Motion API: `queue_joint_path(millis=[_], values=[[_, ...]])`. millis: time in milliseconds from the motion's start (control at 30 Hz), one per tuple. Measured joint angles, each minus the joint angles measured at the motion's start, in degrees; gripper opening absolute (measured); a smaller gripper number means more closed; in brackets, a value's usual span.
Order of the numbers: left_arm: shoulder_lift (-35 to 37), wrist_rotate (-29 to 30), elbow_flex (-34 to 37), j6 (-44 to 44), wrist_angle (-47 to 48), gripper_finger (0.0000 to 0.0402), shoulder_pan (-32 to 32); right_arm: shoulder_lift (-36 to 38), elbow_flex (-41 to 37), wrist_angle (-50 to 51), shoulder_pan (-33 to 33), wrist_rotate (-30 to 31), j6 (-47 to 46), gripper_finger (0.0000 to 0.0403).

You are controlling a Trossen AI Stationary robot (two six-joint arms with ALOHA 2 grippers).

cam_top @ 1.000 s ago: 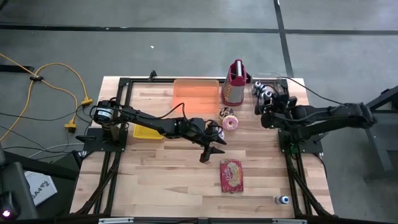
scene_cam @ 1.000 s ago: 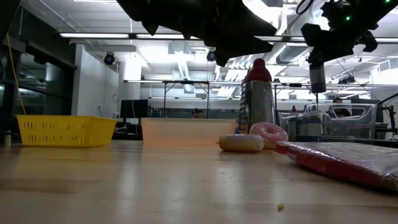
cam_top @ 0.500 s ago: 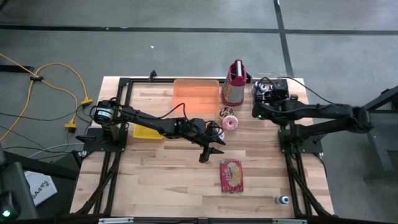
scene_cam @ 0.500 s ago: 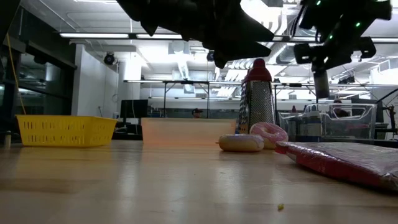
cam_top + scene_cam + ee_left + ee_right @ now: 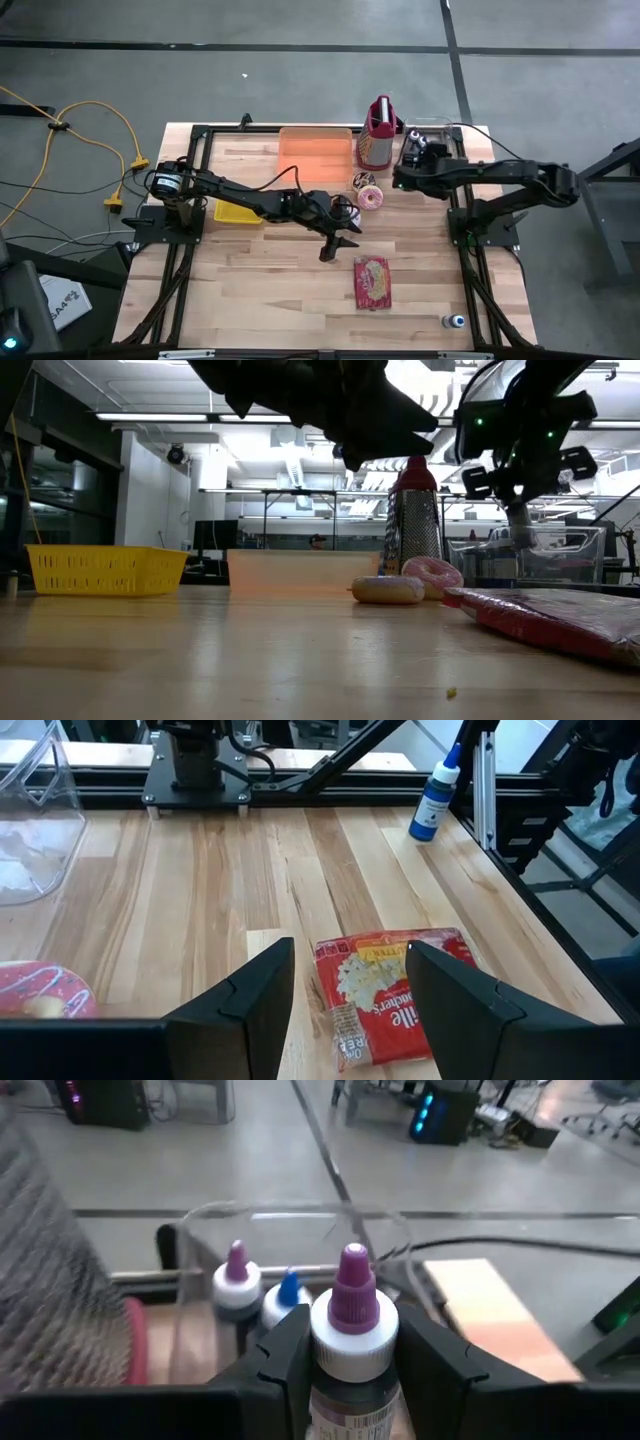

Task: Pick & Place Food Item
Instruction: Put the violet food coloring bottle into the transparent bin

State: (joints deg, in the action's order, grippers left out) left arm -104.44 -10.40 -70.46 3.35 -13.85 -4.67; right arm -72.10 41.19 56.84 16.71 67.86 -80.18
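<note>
Your wooden table (image 5: pixel 250 290) is carrying the orange bin (image 5: pixel 315 152) at about twelve o'clock from its middle, with the grater (image 5: pixel 378 135) just at the bin's three o'clock and the pink donut (image 5: pixel 371 197) toward five o'clock of the bin. The red food packet (image 5: pixel 372 281) is lying flat toward six o'clock, and your left gripper (image 5: pixel 333 246) is hovering near its eleven o'clock with fingers (image 5: pixel 250 1000) released and empty. Your right gripper (image 5: pixel 400 181) is sitting at the donut's three o'clock, grasping a purple-capped bottle (image 5: pixel 352 1340).
</note>
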Motion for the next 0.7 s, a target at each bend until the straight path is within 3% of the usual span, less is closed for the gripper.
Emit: queue_joint_path(millis=[367, 700], values=[[0.0, 0.0, 0.0, -0.1, 1.6, 0.0187, 0.0, -6.2, 0.0, 4.9, -8.1, -3.0, -15.7, 0.0109], [0.0, -0.1, 0.0, 0.9, 1.9, 0.0187, 0.0, -9.7, 0.0, 5.0, -9.7, -4.5, -20.3, 0.0111]])
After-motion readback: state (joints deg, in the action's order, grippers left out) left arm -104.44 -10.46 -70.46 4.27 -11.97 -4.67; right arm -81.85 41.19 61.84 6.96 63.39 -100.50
